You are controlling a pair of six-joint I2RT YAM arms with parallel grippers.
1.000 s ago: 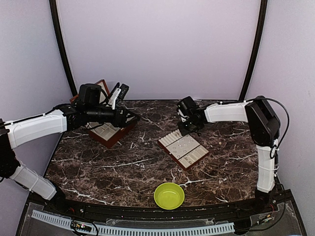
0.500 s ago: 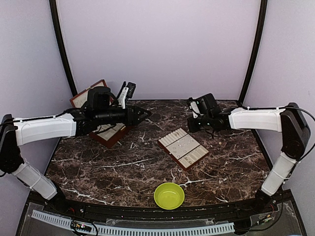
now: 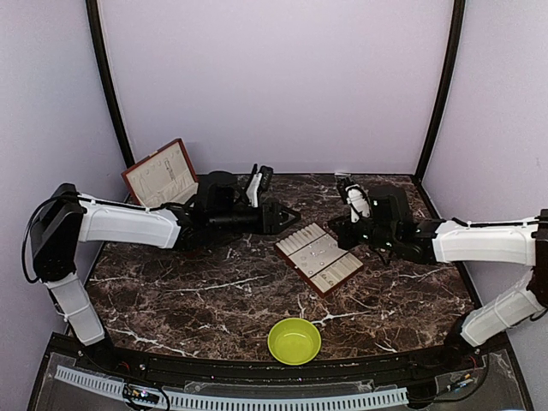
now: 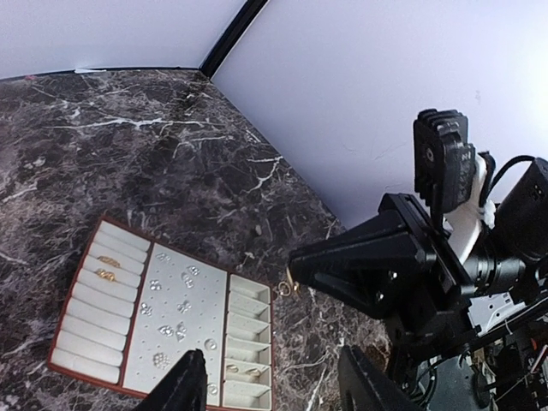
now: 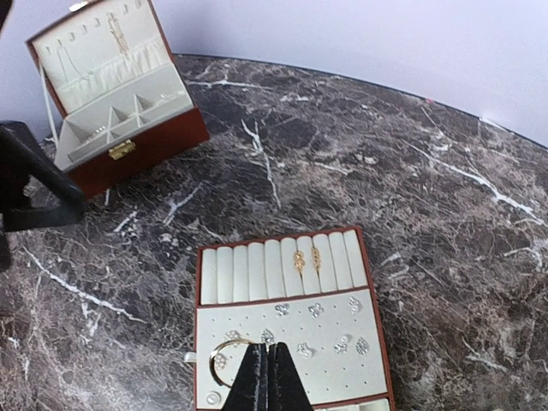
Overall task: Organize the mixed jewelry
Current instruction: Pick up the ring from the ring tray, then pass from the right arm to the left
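Right claw: my fingers are pressed together on a thin gold-toned hoop, poised over the stud panel of the tray. I cannot tell whether the hoop touches the padding.
Left claw: fingers apart with nothing between them, held above the table and facing my right claw.
Placed so far: two gold rings sit in the padded rows. Small studs dot the middle panel. A chain-like piece hangs in the lid of the open box.
Bowl: I see nothing inside it from above.
Remaining: seat the hoop I hold. I judge the task nearly complete, since no loose jewelry shows on the marble.
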